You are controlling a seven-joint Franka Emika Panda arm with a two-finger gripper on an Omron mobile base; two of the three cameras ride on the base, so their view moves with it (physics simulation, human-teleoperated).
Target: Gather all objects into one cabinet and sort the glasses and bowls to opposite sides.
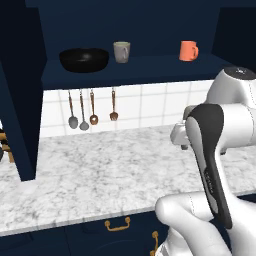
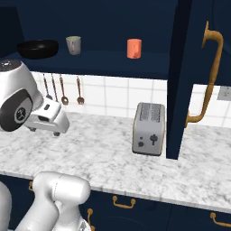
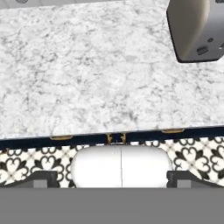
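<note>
Three vessels stand on the shelf board (image 1: 150,69) (image 2: 113,59) of the navy cabinet. At the left is the wide black bowl (image 1: 84,60) (image 2: 38,48). Next to it stands the grey-beige cup (image 1: 121,51) (image 2: 73,45). The orange cup (image 1: 188,51) (image 2: 134,48) stands apart to the right. My gripper (image 3: 113,177) (image 2: 55,131) hangs well below the shelf, over the marble counter (image 1: 100,170) near its front edge. It points down, and its fingertips (image 3: 43,177) stand wide apart with nothing between them.
A silver toaster (image 2: 149,128) (image 3: 194,28) stands on the counter to the right. Copper-handled spoons and ladles (image 1: 84,111) (image 2: 63,92) hang on the tiled wall. Open navy doors (image 1: 20,100) (image 2: 198,76) flank the cabinet. Drawers with brass handles (image 1: 117,225) lie below.
</note>
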